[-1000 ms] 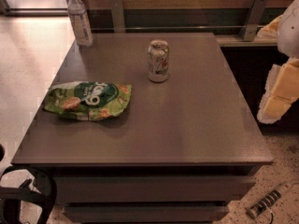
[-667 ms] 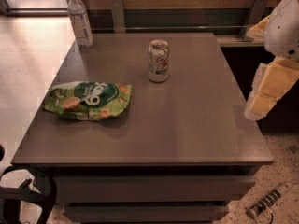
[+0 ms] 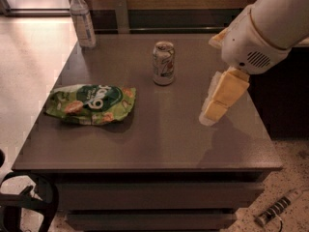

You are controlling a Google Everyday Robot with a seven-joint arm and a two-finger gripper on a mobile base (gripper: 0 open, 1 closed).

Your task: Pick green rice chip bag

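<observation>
The green rice chip bag (image 3: 91, 103) lies flat on the left side of the dark table (image 3: 159, 144), light green with a dark green band, white lettering and orange chip pictures. My gripper (image 3: 216, 105), with pale yellow fingers, hangs from the white arm over the table's right part, well to the right of the bag and apart from it. It holds nothing that I can see.
A soda can (image 3: 163, 63) stands upright at the table's middle back. A clear water bottle (image 3: 82, 19) stands at the back left corner. A power strip (image 3: 277, 208) lies on the speckled floor at the lower right. Dark base parts (image 3: 21, 202) show at the lower left.
The arm has swung in from the right edge to over the table's right part, moving left and forward. The bag, can and bottle have not moved.
</observation>
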